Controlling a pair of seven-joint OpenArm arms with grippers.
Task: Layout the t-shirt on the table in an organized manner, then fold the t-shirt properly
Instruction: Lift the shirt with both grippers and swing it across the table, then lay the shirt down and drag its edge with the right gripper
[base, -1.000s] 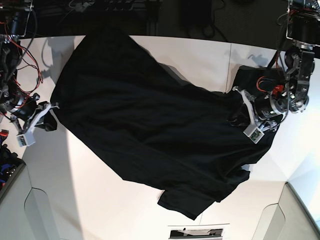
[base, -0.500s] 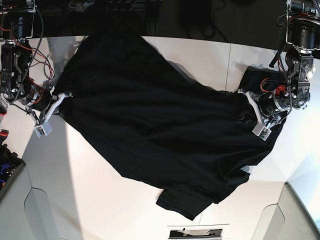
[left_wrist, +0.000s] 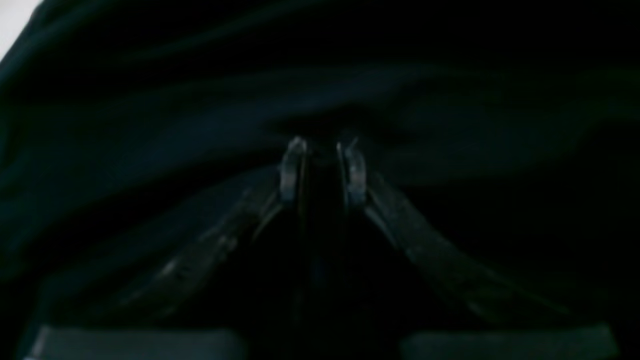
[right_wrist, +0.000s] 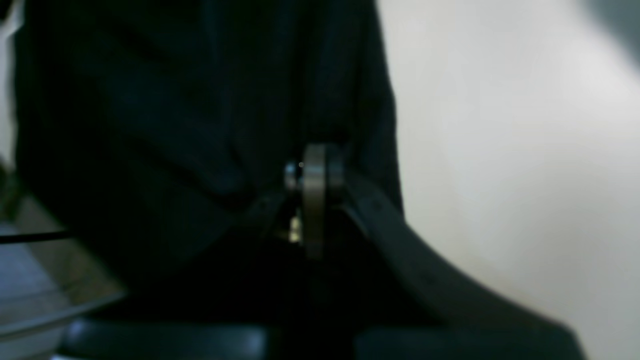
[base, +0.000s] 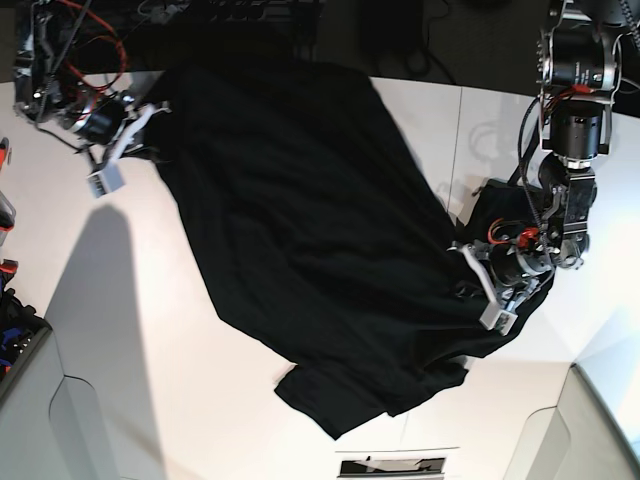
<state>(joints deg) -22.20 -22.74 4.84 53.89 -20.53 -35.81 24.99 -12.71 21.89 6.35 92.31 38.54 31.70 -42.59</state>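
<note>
- The table (base: 330, 440): smooth, white, flat, wide.
- The t-shirt (base: 310, 240): black, soft cloth, rumpled, stretched diagonally across the table between my two grippers.
- My right gripper (right_wrist: 312, 170): jaws pressed together, clamped on the shirt's edge.
- My left gripper (left_wrist: 322, 165): narrow gap, pinching shirt folds.

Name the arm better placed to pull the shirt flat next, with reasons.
Neither clearly; both hold cloth. Probably the right gripper: shut on the t-shirt edge at the table's far corner. The left gripper sits among bunched folds.
</note>
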